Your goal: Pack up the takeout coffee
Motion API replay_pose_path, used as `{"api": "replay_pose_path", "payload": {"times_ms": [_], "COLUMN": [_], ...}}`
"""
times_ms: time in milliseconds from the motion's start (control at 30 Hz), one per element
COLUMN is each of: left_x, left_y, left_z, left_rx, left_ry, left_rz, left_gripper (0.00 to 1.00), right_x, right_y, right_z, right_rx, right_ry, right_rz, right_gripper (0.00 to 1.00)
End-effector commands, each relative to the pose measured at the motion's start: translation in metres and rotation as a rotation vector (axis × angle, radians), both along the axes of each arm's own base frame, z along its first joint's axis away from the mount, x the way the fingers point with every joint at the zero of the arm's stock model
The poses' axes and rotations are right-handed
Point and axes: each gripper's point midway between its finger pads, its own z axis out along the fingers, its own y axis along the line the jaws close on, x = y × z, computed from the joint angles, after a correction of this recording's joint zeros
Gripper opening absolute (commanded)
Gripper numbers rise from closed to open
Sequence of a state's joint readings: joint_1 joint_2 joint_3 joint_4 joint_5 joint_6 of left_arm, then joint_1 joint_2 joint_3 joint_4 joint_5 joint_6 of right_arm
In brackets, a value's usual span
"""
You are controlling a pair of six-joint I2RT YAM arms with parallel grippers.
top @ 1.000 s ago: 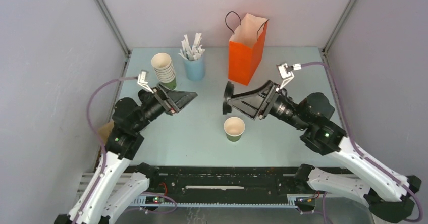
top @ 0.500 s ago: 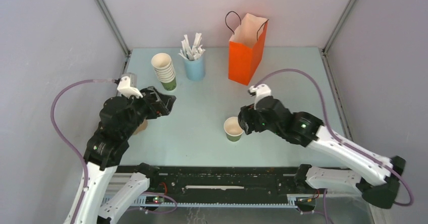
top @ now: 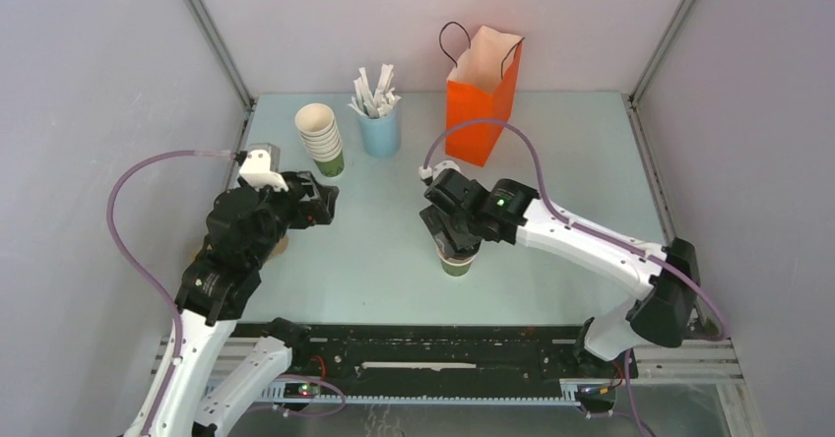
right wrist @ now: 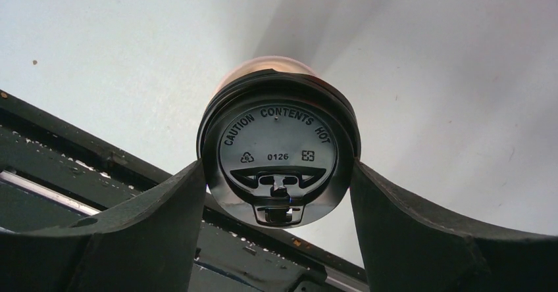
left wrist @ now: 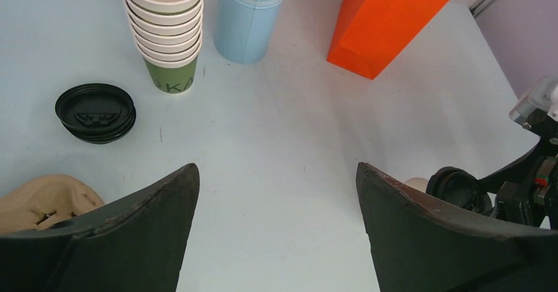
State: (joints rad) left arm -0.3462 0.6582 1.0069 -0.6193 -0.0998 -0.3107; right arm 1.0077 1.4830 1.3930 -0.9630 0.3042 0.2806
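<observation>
The small green cup [top: 457,266] stands on the table near the front middle. My right gripper [top: 454,241] is directly over it, shut on a round black lid [right wrist: 276,152] by its edges. The lid is held tilted above the cup's mouth, and only the far rim of the cup [right wrist: 266,64] peeks out behind it. The lid is not yet seated. The lid also shows in the left wrist view [left wrist: 457,188]. My left gripper [left wrist: 276,193] is open and empty, held above the table to the cup's left [top: 321,204].
An orange paper bag [top: 481,93] stands open at the back. A stack of cream-and-green cups [top: 321,138] and a light blue cup of white sticks [top: 379,127] stand back left. A stack of black lids [left wrist: 95,112] and a cardboard carrier [left wrist: 39,200] lie at the left.
My right gripper swung in with the lid, from tilted up behind the cup to directly over its mouth. My left arm drew back to the left.
</observation>
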Motion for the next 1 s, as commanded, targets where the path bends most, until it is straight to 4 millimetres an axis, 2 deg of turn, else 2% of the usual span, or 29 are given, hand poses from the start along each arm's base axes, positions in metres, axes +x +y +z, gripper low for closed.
{"api": "replay_pose_path", "payload": {"times_ms": [0,167,400,967], "left_x": [0.005,0.005,0.006,0.007], "left_y": [0.003,0.001,-0.002,-0.004], "left_z": [-0.009,-0.017,-0.028,-0.033], "left_rx": [0.061,0.063,0.059,0.051], "left_ry": [-0.041,-0.038,-0.019,-0.009], "left_rz": [-0.010,-0.023,-0.034,-0.042], "left_gripper": [0.93,0.92,0.92,0.93], "right_x": [0.002,0.002,0.010,0.011], "right_y": [0.007,0.013,0.006,0.011], "right_z": [0.007,-0.004,-0.014,-0.030], "right_rx": [-0.025,-0.042,-0.079,-0.064], "right_ry": [0.029,0.091,0.112,0.158], "right_rz": [0.040,0.053,0.031,0.044], "right_gripper": [0.82,0.82,0.83,0.84]}}
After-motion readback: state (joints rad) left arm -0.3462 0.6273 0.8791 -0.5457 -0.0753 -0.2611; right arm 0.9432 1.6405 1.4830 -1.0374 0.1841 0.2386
